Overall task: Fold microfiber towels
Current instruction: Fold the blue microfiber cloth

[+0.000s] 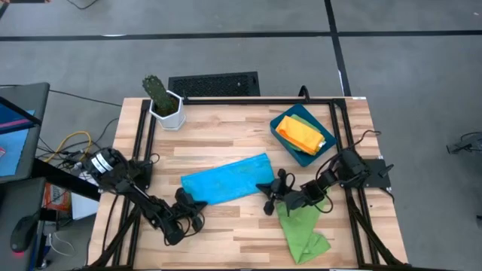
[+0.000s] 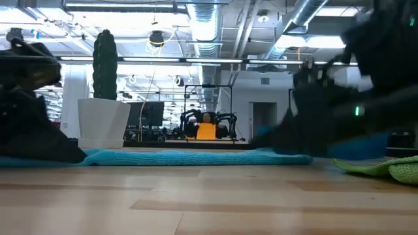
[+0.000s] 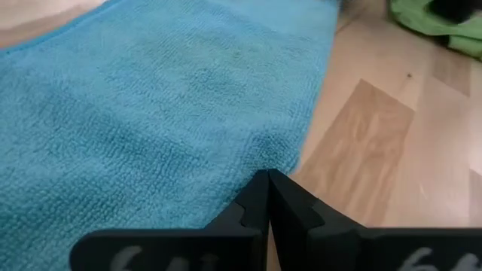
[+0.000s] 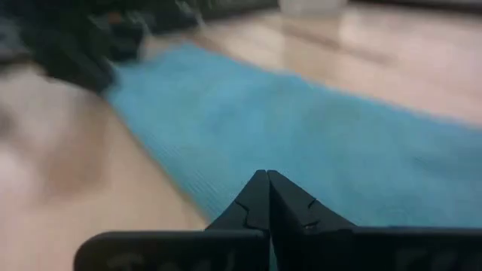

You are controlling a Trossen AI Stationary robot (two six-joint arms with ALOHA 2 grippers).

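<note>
Between the two arms lies the blue towel (image 1: 226, 179), each arm's shut jaws at its near edge.

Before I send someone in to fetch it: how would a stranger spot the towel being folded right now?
Start at the wooden table and find the dark-blue tray at its far right corner. Nearer the front, mid-table, a towel lies flat between the two arms' tools. It is the only bright blue one; the green towel sits crumpled beside it, and the orange and yellow ones are in the tray.
</note>
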